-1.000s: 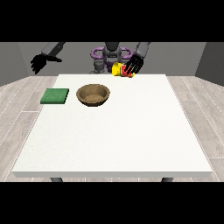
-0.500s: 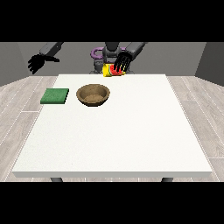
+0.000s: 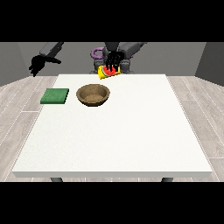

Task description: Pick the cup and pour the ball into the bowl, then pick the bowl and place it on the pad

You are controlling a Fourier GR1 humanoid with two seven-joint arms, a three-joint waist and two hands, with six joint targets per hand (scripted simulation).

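A yellow and red cup (image 3: 106, 72) hangs tilted above the table's far edge, just behind the brown wooden bowl (image 3: 92, 94). The hand at the view's right (image 3: 113, 60) is curled round the cup from above. The ball is not visible. A green square pad (image 3: 55, 96) lies flat on the table to the left of the bowl. The hand at the view's left (image 3: 38, 65) hangs in the air beyond the table's far left corner, holding nothing, with its fingers relaxed.
The white table (image 3: 118, 131) stretches wide towards the camera in front of the bowl. The robot's body (image 3: 109, 52) stands behind the far edge, with a purple ring shape beside it.
The hand at the view's right has carried the cup leftwards along the far edge, towards the bowl, and the cup is more tilted. The other hand has barely moved.
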